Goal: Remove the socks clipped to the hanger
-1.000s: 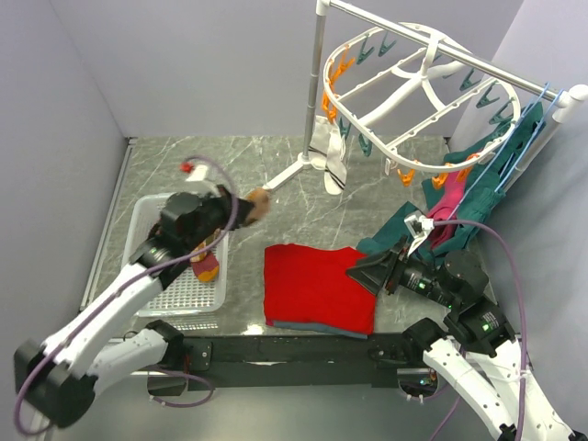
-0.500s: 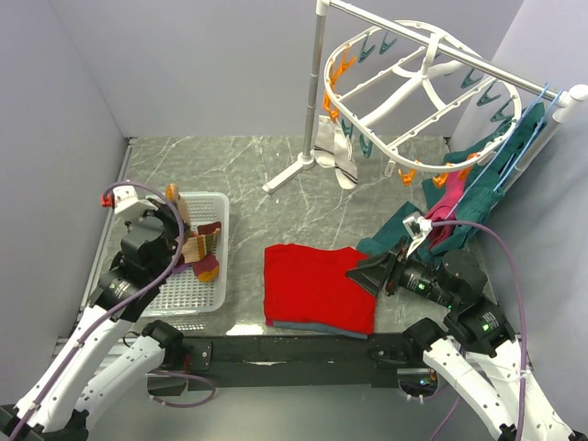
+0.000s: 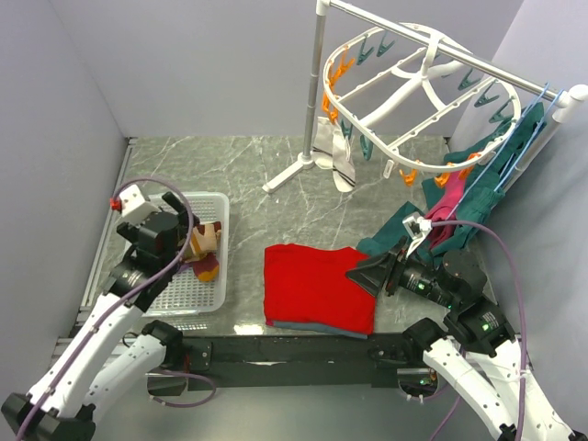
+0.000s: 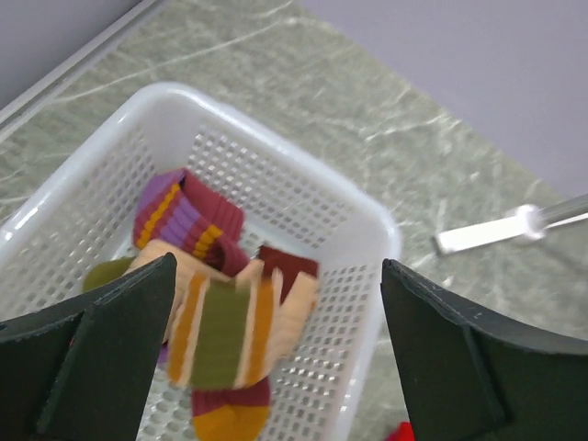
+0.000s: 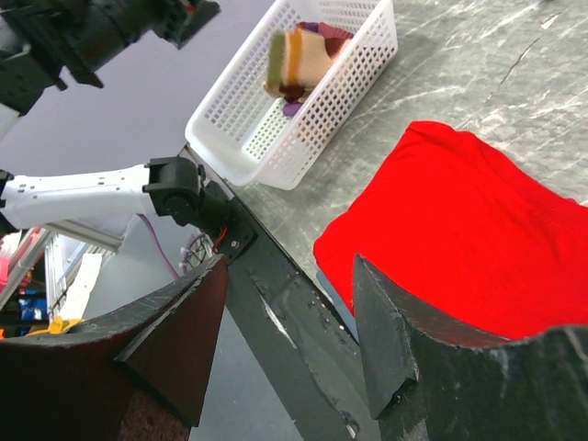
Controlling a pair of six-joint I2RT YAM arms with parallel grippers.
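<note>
Left end effector (image 4: 280, 354) is hanging wide open over the basket (image 4: 372, 225), tan sock (image 4: 230, 331) inside. It should be lifting clear before reaching for the grey sock (image 3: 338, 167), which is clipped to the hanger (image 3: 413, 84).

Arm links (image 3: 87, 335): white shells, black joints.
Cables (image 3: 518, 303): purple, one per arm.
Fingers (image 4: 101, 349): matte black wedges.
</note>
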